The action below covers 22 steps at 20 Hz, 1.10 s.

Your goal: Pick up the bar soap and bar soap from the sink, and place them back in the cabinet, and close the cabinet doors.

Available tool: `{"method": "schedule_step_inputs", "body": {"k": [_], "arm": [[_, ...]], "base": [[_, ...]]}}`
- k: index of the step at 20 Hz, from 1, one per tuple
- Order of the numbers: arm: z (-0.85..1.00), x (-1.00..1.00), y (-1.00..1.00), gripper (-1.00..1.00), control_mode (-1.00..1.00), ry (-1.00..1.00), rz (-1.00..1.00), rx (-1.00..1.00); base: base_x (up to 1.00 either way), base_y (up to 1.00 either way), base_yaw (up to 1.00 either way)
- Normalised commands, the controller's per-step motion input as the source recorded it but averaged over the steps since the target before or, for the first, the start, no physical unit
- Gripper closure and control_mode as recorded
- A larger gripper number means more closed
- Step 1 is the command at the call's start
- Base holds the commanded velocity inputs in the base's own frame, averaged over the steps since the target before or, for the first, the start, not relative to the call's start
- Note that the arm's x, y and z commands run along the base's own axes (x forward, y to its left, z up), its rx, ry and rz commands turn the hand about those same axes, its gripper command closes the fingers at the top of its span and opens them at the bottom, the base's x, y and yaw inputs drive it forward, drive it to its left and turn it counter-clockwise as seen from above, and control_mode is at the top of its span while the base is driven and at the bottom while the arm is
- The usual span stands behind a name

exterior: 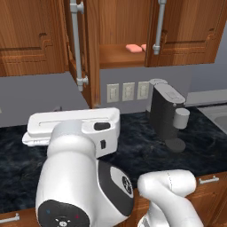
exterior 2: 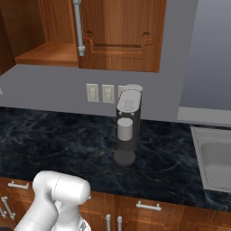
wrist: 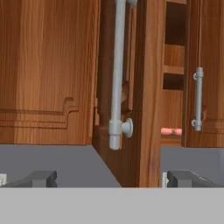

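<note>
Soap bars [exterior: 134, 48] already lie on the cabinet shelf [exterior: 117, 56]. Gripper [wrist: 112, 178], jaws wide and empty, faces the left door [wrist: 146, 87] edge-on; pushing there risks slipping off its handle [wrist: 117, 74].

Arm [exterior: 84, 177]: white, dark-jointed — rises from the lower frame, bulky links folded close to the base cameras.
Gripper [wrist: 112, 178]: fingertips [wrist: 41, 178] set wide apart — nothing between them, held level.
</note>
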Motion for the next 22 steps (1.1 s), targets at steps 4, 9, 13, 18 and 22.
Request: {"method": "schedule_step_inputs", "body": {"k": [4,9,13,18,22], "arm": [[-0.03,0.24,0.07,-1.0,-1.0,0.0,-0.09,0.0],[-0.06,0.24,0.09,-1.0,-1.0,0.0,-0.09,0.0],[-0.09,0.23,0.05,-1.0,-1.0,0.0,-0.08,0.0],[-0.07,0.25,0.03,-1.0,-1.0,0.0,-0.08,0.0],[-0.04,0.26,0.0,-1.0,-1.0,0.0,-0.08,0.0]], "base": [[0.0,0.0,0.0],[0.0,0.0,0.0],[0.0,0.0,0.0],[0.0,0.0,0.0],[0.0,0.0,0.0]]}}
